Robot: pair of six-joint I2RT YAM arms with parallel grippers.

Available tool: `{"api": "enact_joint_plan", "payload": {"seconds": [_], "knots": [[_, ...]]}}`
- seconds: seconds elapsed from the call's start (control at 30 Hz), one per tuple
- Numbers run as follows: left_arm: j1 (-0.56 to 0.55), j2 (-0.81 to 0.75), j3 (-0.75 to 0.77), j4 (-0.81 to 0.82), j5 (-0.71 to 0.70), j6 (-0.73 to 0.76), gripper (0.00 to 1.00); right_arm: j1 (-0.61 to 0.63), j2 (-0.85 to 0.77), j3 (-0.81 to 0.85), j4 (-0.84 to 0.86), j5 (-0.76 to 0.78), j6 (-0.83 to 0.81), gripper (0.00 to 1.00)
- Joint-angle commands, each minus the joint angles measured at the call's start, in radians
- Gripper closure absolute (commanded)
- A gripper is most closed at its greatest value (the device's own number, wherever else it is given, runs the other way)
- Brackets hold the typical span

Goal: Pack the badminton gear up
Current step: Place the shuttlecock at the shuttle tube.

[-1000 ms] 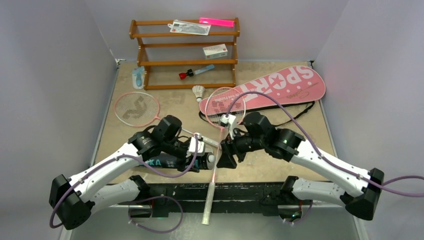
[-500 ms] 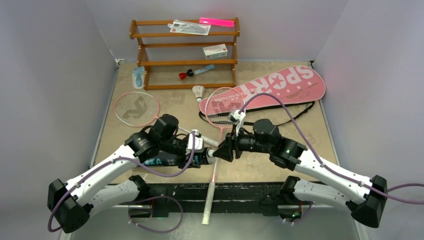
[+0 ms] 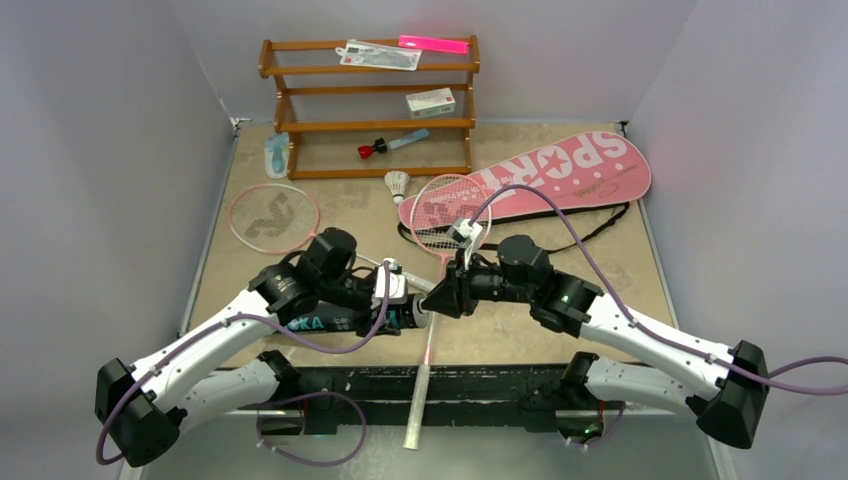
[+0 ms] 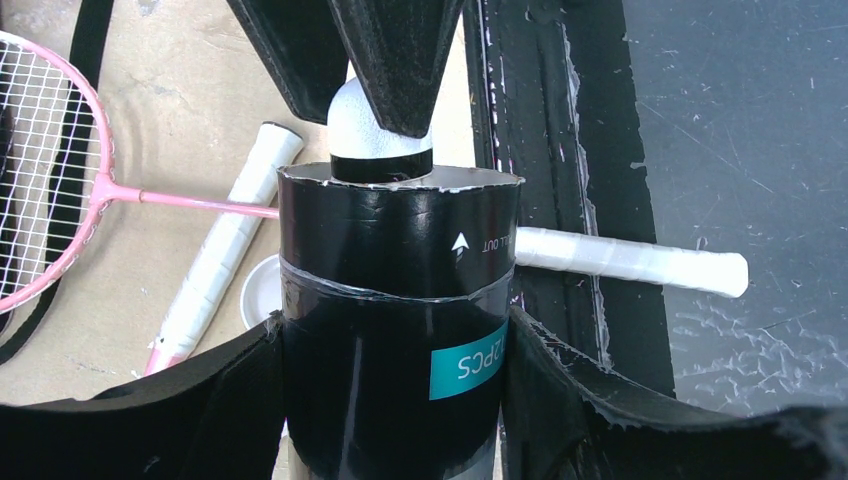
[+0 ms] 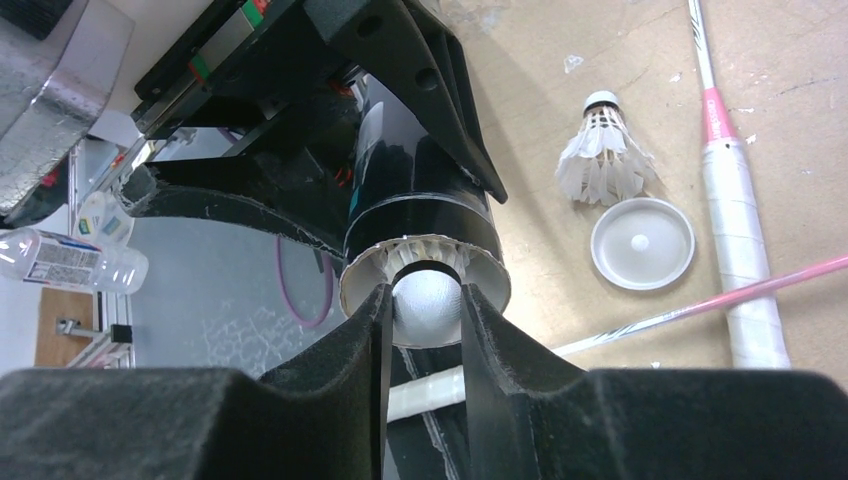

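Observation:
My left gripper (image 3: 388,318) (image 4: 395,335) is shut on the long black tube (image 3: 345,323) (image 4: 400,290), which lies level with its mouth toward the right arm. A white shuttlecock (image 5: 428,298) (image 4: 365,125) sits feathers-first in that mouth. My right gripper (image 3: 438,306) (image 5: 425,300) is shut on its round cork. A second shuttlecock (image 5: 603,160) lies by the tube's white lid (image 5: 642,243), and a third (image 3: 399,184) lies near the shelf. One pink racket (image 3: 272,217) lies at the left. The other racket (image 3: 450,212) rests on the pink SPORT bag (image 3: 560,175).
A wooden shelf (image 3: 370,100) at the back holds a small white box (image 3: 430,101) and a red-capped blue tool (image 3: 392,145). The right racket's white handle (image 3: 418,405) sticks out over the black front edge (image 3: 500,382). Walls close in both sides.
The right gripper has shifted left up to the tube's mouth and closed its fingers onto the shuttlecock's cork. The left gripper keeps its hold on the tube.

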Motion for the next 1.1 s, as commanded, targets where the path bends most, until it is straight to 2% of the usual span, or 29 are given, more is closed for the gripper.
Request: {"api": "enact_joint_plan", "payload": {"seconds": [0.0, 0.17, 0.63, 0.8, 1.07], "knots": [[0.009, -0.017, 0.039, 0.031, 0.034, 0.001, 0.61, 0.002, -0.017, -0.002, 0.044, -0.048, 0.016, 0.72], [0.012, -0.016, 0.039, 0.03, 0.037, 0.0, 0.62, 0.004, -0.013, -0.012, 0.066, -0.085, 0.03, 0.76], [0.014, -0.022, 0.038, 0.026, 0.063, 0.01, 0.62, 0.013, 0.021, -0.049, 0.14, -0.097, 0.057, 0.76], [0.014, -0.023, 0.041, 0.011, 0.116, 0.04, 0.62, 0.013, 0.047, -0.038, 0.157, -0.088, 0.044, 0.76], [0.015, -0.033, 0.042, 0.01, 0.11, 0.041, 0.62, 0.022, 0.1, -0.015, 0.186, -0.109, 0.044, 0.77]]}}
